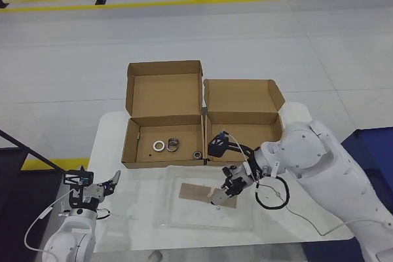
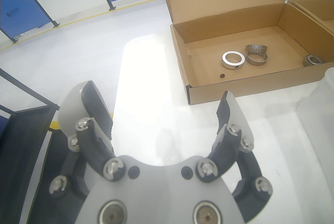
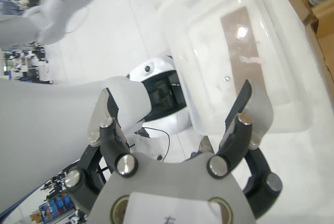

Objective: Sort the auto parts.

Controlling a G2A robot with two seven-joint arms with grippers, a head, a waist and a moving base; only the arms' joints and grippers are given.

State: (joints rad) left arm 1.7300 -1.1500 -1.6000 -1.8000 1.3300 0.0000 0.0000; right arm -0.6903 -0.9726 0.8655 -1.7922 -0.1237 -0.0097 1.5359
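Four metal rings point(image 2: 233, 60) lie sorted in the cardboard box point(image 2: 234, 94) behind the clear tray point(image 1: 190, 213), which holds one small shiny part point(image 3: 227, 78). The right claw point(image 3: 177, 89) hangs open over the tray, probably to pick that part; the left claw point(image 2: 157, 88), also open, waits beside the tray

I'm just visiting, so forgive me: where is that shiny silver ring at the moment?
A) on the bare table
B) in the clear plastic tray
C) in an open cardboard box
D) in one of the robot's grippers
C: the shiny silver ring lies flat on the floor of the open cardboard box, next to darker rings, while the left gripper and right gripper are both open and empty.
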